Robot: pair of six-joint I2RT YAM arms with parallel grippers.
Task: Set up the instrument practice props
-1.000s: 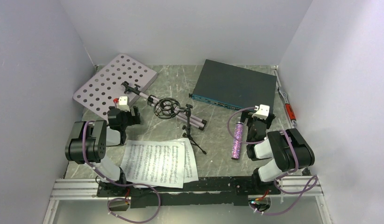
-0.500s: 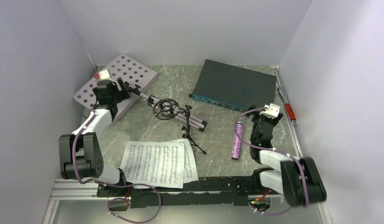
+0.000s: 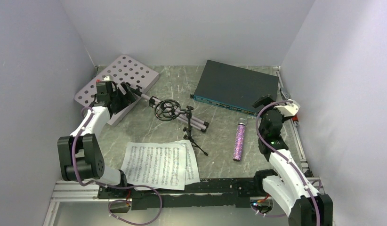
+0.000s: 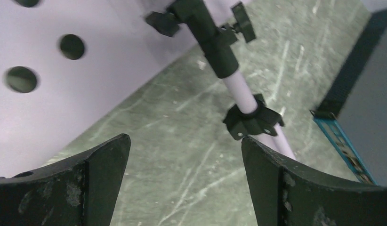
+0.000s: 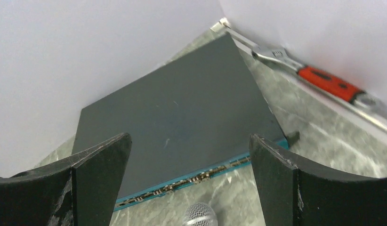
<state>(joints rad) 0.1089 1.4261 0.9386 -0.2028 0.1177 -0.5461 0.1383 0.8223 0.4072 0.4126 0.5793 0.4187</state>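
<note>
The pale lilac music stand lies flat at the back left: perforated plate, pole running right. My left gripper is open and empty, raised over the table beside the plate's edge, near the pole's black clamp. The small black tripod with ring mount stands mid-table. Two sheet-music pages lie near the front. The glittery purple microphone lies at the right; only its mesh head shows between my right gripper's open, empty fingers.
A flat dark grey-teal box sits at the back right, just ahead of my right gripper. A red-handled wrench lies along the right wall. White walls enclose the table on three sides.
My left arm has reached from its base out to the music stand and is still moving near the pole. My right arm has risen and swung back-right, away from the microphone's side.
</note>
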